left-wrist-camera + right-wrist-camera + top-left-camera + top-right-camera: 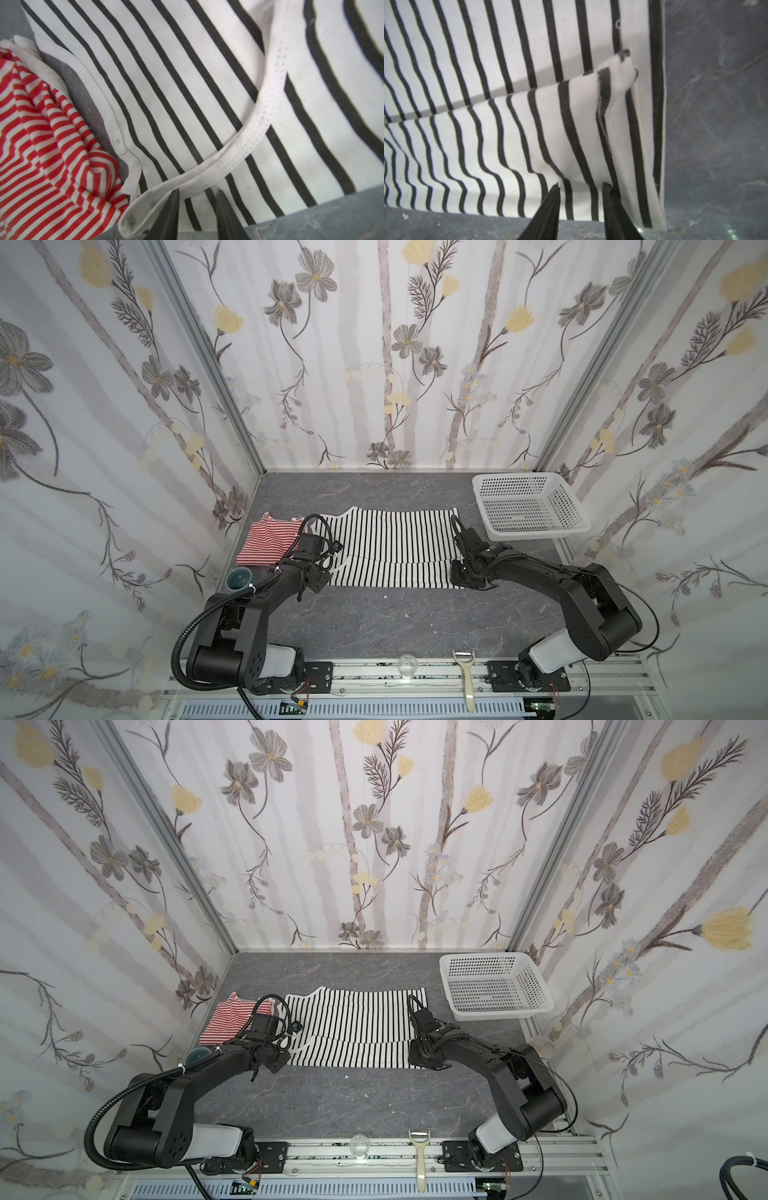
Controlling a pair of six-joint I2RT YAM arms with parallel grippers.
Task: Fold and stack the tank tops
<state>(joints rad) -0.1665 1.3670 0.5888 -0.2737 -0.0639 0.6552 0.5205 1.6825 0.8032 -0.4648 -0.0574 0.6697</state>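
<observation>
Top views: left arm [270, 591] hides 8 o'clock corner of black-striped top [390, 543], 4 o'clock corner of red-striped top [266, 541], part of blue cup [200, 1052]. Wrist views: left gripper [197, 197] and right gripper [581, 191], fingers cut off by frame edge; contact with cloth unclear. Clear item [406, 666], 6 o'clock: too small to identify.

Robot test booth — floral-papered walls [374, 364], aluminium rail [361, 678].
</observation>
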